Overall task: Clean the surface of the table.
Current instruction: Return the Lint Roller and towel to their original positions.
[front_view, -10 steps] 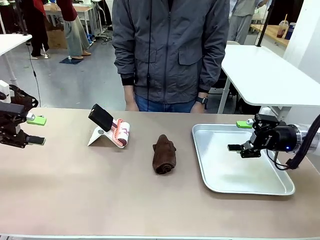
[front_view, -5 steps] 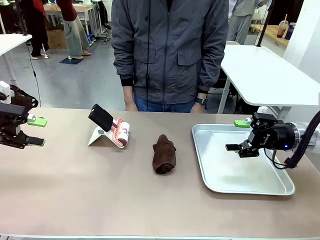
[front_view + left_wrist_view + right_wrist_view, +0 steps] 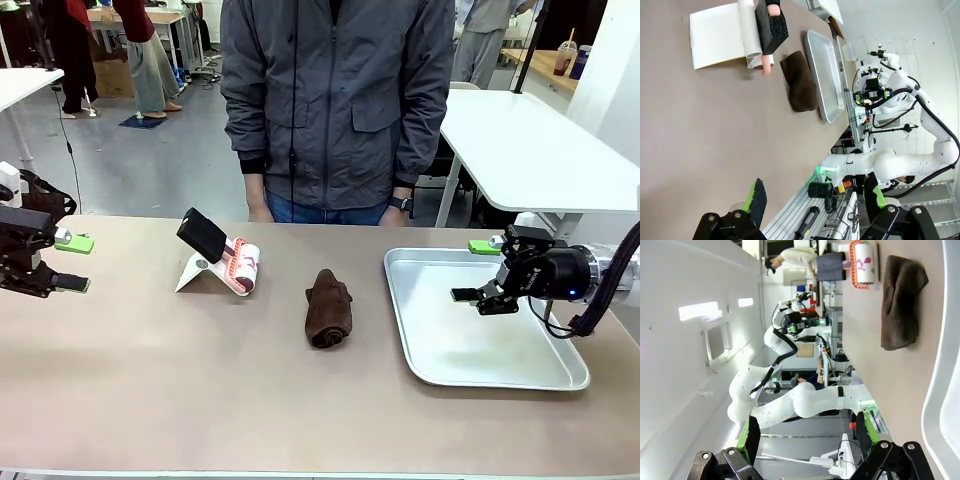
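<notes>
The tabletop (image 3: 200,380) is wide, flat and hard. A soft brown cloth (image 3: 328,307) lies in its middle, easy to pinch at its top fold. The left gripper (image 3: 68,262) and right gripper (image 3: 478,272) wait at the side edges, jaws wide and holding nothing.
</notes>
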Robot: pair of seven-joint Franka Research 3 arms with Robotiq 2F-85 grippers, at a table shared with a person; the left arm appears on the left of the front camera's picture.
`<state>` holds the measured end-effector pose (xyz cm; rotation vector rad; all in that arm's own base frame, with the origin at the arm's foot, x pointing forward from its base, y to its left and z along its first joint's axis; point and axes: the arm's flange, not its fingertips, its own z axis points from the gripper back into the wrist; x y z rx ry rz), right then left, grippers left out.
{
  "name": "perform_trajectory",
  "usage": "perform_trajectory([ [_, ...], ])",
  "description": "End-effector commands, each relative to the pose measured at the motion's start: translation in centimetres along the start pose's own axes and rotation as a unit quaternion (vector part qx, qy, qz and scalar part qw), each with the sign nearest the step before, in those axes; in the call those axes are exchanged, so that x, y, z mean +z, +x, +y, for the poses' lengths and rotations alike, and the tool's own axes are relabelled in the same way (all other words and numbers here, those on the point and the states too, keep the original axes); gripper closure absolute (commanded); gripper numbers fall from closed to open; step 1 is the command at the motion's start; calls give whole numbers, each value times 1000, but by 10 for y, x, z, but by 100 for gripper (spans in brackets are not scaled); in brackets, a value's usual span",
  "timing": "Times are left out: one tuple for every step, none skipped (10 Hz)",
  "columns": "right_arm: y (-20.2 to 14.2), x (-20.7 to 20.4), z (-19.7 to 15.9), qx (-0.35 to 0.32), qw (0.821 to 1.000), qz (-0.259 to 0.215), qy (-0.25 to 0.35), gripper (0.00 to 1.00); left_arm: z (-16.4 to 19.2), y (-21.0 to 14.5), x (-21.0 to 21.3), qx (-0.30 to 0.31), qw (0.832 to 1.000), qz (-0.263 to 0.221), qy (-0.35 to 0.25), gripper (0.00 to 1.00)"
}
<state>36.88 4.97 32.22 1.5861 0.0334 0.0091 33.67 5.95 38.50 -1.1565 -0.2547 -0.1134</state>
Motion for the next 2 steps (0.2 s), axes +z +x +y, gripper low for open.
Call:
perform_trajectory([
  [-1, -2, 8, -10, 1000, 4, 0, 0, -5, 0, 2, 4, 1000, 1, -3, 0],
  [-1, -2, 8, -10, 1000, 4, 0, 0, -5, 0, 2, 4, 1000, 1, -3, 0],
])
